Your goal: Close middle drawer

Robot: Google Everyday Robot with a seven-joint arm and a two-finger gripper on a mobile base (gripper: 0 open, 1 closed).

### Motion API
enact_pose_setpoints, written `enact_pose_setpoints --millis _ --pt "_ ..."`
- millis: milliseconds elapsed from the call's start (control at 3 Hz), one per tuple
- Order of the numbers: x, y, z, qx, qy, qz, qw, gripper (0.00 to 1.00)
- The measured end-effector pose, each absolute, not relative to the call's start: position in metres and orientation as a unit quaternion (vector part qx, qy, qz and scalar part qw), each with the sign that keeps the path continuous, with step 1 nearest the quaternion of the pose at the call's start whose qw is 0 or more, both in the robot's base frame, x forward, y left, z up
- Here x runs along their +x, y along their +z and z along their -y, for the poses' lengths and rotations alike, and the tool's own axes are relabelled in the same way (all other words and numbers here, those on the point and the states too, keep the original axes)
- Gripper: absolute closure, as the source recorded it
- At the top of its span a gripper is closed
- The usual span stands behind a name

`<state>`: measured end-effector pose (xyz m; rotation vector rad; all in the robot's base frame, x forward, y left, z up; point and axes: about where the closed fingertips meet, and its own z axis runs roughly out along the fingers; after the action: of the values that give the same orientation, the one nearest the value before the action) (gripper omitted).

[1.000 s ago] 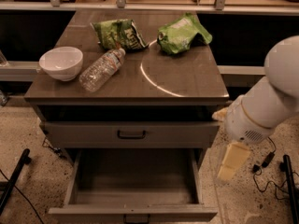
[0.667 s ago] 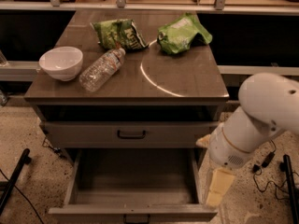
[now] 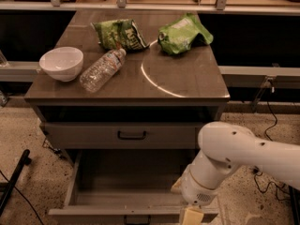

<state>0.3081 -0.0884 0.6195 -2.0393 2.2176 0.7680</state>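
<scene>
The middle drawer [image 3: 125, 194] is pulled far out of the grey-brown cabinet and is empty. Its low front panel [image 3: 93, 213] lies at the bottom edge of the camera view, with the small dark handle [image 3: 137, 219] partly cut off. Above it, the taller-fronted drawer [image 3: 84, 136] with the larger dark handle is shut. My white arm [image 3: 234, 158] reaches in from the right. My gripper [image 3: 191, 216] hangs at the right end of the open drawer's front panel, cut off by the bottom edge of the view.
On the cabinet top [image 3: 187, 78] are a white bowl [image 3: 61, 63], a plastic bottle [image 3: 101, 71] lying on its side and two green chip bags [image 3: 120, 33] [image 3: 183, 33]. A black pole [image 3: 14, 182] leans on the floor at left. Cables [image 3: 268, 121] trail at right.
My arm has swung left and down, from beside the cabinet's right side to the right front corner of the open drawer. The drawer has not moved.
</scene>
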Motion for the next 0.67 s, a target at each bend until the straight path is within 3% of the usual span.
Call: enact_pose_setpoints --millis 667 --pt "0.289 0.539 0.060 -0.648 0.258 -0.715 -0.033 0.62"
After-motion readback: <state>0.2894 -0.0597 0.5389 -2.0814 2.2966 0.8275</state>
